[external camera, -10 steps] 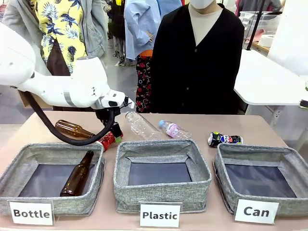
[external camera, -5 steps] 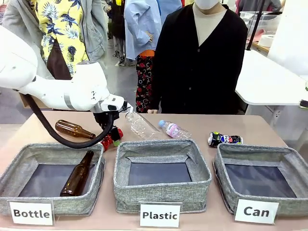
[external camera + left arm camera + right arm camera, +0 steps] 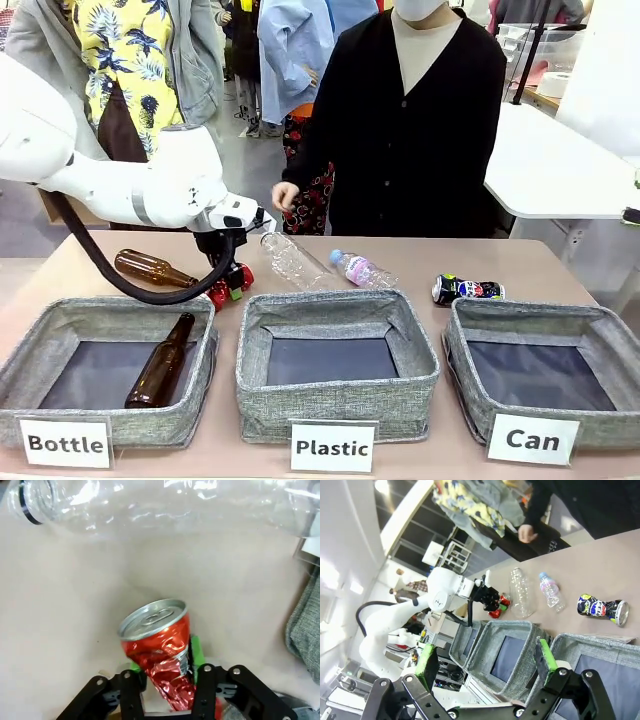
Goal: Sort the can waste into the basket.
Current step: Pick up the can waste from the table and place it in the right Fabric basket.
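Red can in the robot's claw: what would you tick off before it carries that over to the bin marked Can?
1. Grip: the left gripper is shut on the red can: ok.
2. Secure hold: cannot tell; the pads pinch the crumpled lower part and the can sits tilted.
3. Room in the Can basket: ok, nothing lies in it.
4. Nearby clear bottle: ok, apart from the can.
5. The person's hand: ok, off the table.
6. The right gripper: ok, open, holding nothing.
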Controlling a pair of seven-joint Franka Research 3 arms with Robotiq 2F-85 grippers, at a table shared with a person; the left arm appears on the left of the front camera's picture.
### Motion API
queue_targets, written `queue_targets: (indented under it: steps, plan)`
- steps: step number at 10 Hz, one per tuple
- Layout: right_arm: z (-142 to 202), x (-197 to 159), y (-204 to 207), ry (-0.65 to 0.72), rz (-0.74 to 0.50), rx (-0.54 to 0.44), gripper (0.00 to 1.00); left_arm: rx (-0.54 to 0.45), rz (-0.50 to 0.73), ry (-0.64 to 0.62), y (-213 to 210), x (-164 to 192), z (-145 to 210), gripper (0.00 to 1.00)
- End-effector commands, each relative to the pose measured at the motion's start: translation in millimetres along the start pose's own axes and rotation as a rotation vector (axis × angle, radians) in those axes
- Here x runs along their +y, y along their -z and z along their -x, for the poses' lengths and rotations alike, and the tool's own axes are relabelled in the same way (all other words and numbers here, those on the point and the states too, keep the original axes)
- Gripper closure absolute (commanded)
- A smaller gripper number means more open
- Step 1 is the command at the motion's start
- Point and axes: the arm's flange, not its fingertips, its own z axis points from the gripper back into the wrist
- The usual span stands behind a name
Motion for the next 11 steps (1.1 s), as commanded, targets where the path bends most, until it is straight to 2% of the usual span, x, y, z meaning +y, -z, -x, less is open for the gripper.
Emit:
queue_targets:
  steps: [1,2,3,4,6,9,10,11]
  plan:
    - [-4,-1,2,-0.026,-0.021,-0.023,0.0,-0.017,-0.028,-0.011,-44,-17,17,0.95]
    - [-4,-1,2,-0.026,-0.021,-0.023,0.0,-0.056,-0.01,0.007,-78,-26,30,1.0]
    - [-4,-1,2,-0.026,-0.021,-0.023,0.0,-0.098,0.027,0.041,-115,-38,47,1.0]
    - [-4,-1,2,-0.026,-0.021,-0.023,0.0,-0.17,0.071,0.114,-159,-55,75,1.0]
    - [-4,-1,2,-0.026,-0.021,-0.023,0.0,-0.296,0.143,0.346,-211,-90,132,1.0]
    - [-4,-1,2,-0.026,-0.021,-0.023,0.0,-0.237,0.287,0.678,-229,-121,219,1.0]
    - [-4,-1,2,-0.026,-0.021,-0.023,0.0,-0.28,0.239,0.673,-231,-117,244,1.0]
    - [-4,-1,2,-0.026,-0.021,-0.023,0.0,-0.358,0.174,0.592,-236,-105,270,1.0]
